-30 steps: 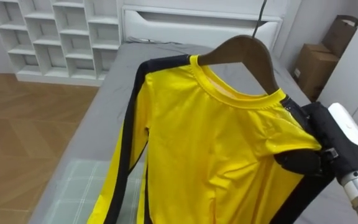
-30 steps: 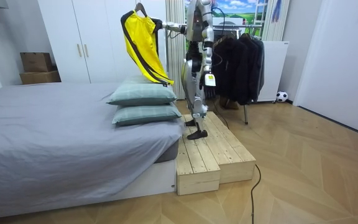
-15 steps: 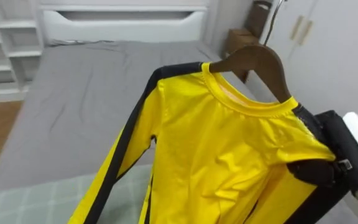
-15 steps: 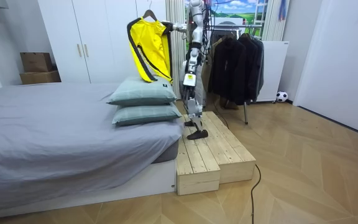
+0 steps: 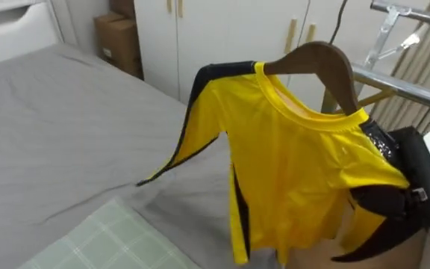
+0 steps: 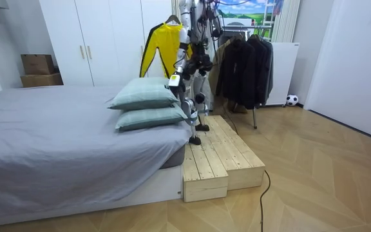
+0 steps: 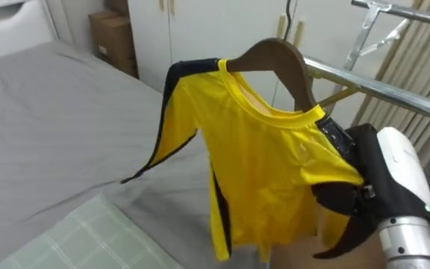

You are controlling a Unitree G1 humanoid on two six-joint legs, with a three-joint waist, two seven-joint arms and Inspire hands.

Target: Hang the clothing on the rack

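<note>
A yellow shirt (image 5: 297, 172) with black stripes down its sleeves hangs on a brown wooden hanger (image 5: 321, 63). My right hand (image 5: 403, 200), black, is shut on the hanger's right end under the shirt's shoulder and holds it up in front of me. The hanger's hook rises out of the top of the picture. A metal rail of the clothes rack (image 5: 398, 86) runs just behind the hanger at the right. In the room view I stand on a wooden platform (image 6: 214, 154) between bed and rack, with the shirt (image 6: 161, 46) held high. My left hand (image 6: 175, 75) hangs at my side.
The grey bed (image 5: 43, 119) lies below and to the left, with a green checked pillow (image 5: 103, 239) at its near end. White wardrobe doors (image 5: 222, 30) and a cardboard box (image 5: 122, 45) stand behind. Dark clothes (image 6: 247, 61) hang on the rack.
I have turned from the bed toward the wardrobe and rack, so the whole eye view swung. The shirt on its hanger came round with my right hand, nearer the rack's rail.
</note>
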